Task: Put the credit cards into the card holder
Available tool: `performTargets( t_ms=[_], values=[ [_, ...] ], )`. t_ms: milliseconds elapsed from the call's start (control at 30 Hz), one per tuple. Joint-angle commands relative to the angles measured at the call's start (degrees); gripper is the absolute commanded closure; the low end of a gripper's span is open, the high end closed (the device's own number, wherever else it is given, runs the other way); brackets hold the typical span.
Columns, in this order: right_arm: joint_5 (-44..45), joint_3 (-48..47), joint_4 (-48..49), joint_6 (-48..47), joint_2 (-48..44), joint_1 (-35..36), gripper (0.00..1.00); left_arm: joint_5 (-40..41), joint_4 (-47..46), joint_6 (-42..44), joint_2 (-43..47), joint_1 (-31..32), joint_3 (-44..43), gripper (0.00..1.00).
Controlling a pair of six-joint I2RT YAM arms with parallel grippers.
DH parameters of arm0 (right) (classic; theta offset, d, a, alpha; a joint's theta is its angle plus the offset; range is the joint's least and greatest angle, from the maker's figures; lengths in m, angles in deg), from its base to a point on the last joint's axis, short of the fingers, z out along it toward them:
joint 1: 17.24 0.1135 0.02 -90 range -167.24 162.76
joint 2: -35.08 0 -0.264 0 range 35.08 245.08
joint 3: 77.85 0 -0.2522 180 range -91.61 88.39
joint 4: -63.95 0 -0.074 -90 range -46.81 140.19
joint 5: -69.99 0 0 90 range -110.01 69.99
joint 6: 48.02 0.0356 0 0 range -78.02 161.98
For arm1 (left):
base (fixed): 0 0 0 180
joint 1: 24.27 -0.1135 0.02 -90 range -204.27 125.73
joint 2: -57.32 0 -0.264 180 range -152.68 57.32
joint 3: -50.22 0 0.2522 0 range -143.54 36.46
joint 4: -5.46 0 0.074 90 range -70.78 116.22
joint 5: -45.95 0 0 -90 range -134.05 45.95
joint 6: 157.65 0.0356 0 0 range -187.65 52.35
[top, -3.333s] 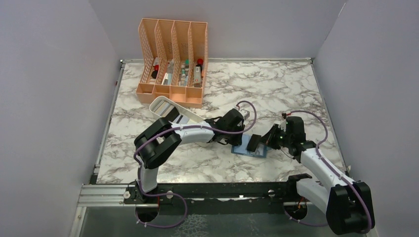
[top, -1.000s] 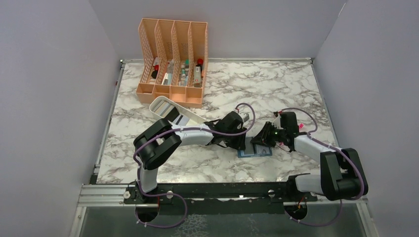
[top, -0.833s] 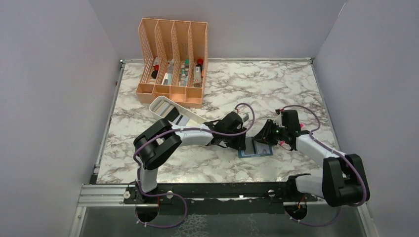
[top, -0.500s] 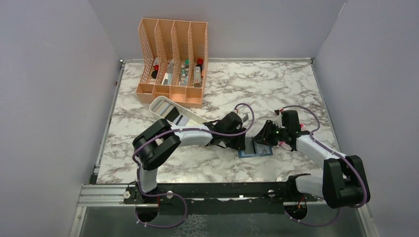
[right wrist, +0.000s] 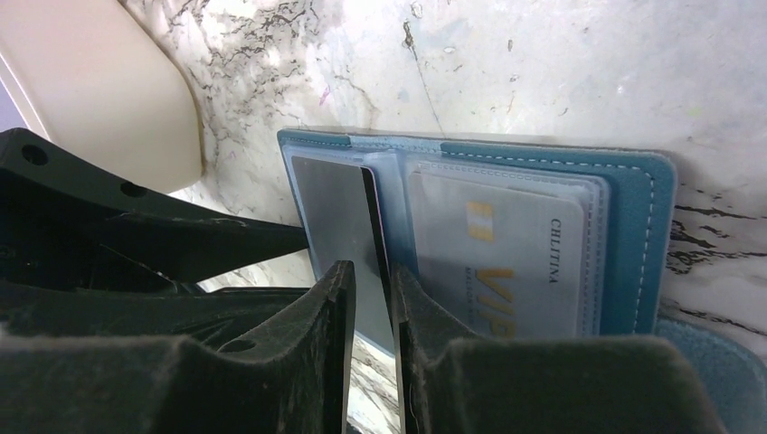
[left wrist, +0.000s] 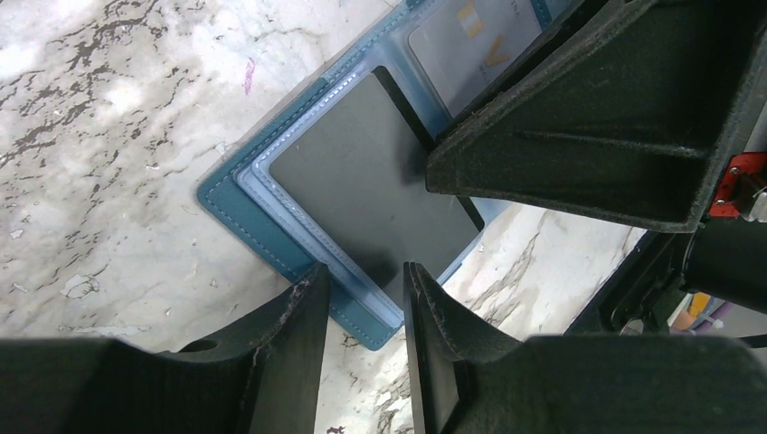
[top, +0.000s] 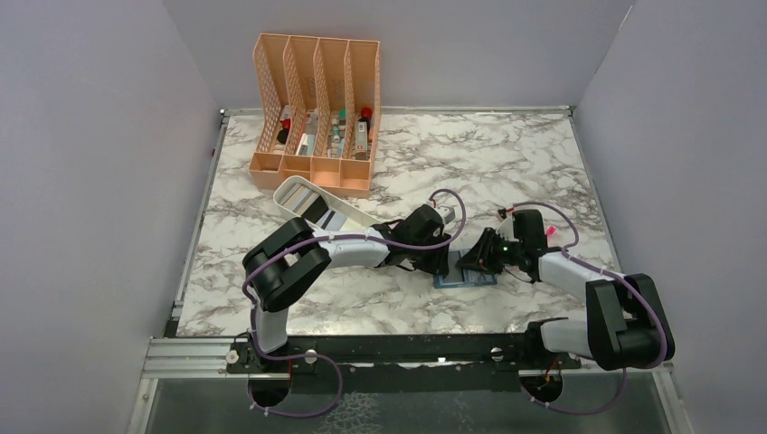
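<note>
Slightly open at a dark card (right wrist: 374, 237), right gripper (right wrist: 371, 357) has dropped lower.

Right fingers (right wrist: 342, 348) stand slightly open at dark card's edge over open card holder (right wrist: 633, 194).

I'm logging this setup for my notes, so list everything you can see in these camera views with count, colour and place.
card holder: one, teal-blue, lying open on the table between the two tools.
dark card: one, black, in the holder's left clear sleeve.
VIP card: one, pale grey, gold letters, in the neighbouring sleeve.
white tray: one, white, oblong, in front of the organizer.
mesh organizer: one, peach, four slots, far left, holding small bottles.
table: one, white-grey marble.
left tool: black, at the holder's edge.
right tool: black, jaws narrowly apart at the dark card's edge.
</note>
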Motion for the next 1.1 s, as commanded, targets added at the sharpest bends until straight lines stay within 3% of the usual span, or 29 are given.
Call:
performTargets(
  t_ms=[0,167,333,600,833,1067],
  values=[
    [-4.28,1.51,4.17,2.37,0.66,0.89,0.75,1.36,-0.99,0.75,1.80,0.27,-0.90,0.61],
    [-3.38,0.97,1.03,1.08,-0.21,0.91,0.76,2.83,-0.21,0.79,3.14,0.24,-1.16,0.61],
    [6.56,-2.97,-10.21,-1.67,-5.23,0.91,0.71,4.47,-0.06,-0.47,5.42,0.31,-0.53,0.53],
    [20.45,-7.49,-18.50,-2.83,-11.16,0.91,0.71,3.66,-5.82,-3.55,6.52,0.26,2.28,0.46],
    [25.05,-5.50,-15.80,-1.35,-9.48,0.91,0.72,3.08,-9.67,-5.72,3.80,0.23,2.53,0.41],
    [23.46,-2.92,-12.39,0.15,-6.46,0.91,0.74,3.19,-10.98,-6.49,0.86,0.24,2.54,0.40]
  ],
)
